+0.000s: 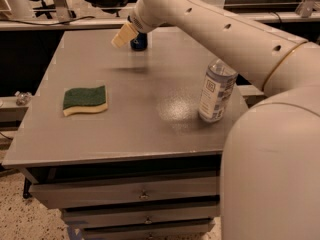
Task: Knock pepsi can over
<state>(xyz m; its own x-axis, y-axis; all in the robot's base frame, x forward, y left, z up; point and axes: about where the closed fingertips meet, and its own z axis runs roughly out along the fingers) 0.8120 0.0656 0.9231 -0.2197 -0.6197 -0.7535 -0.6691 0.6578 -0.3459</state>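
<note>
gripper (125,34) | far edge of table (150,89) | in the air in front of pepsi can (139,42)

3 items on the tabletop (125,124), 1 of each kind: 1 pepsi can (140,43), partly hidden; 1 clear plastic bottle (216,91); 1 green/yellow sponge (85,100). 1 robot arm (225,34) w/ 1 gripper (124,35), at the far side of the tabletop, just left of and in front of the can. Under the tabletop: prob. 3 drawer fronts (125,195), the lowest cut off by the frame edge.
</note>
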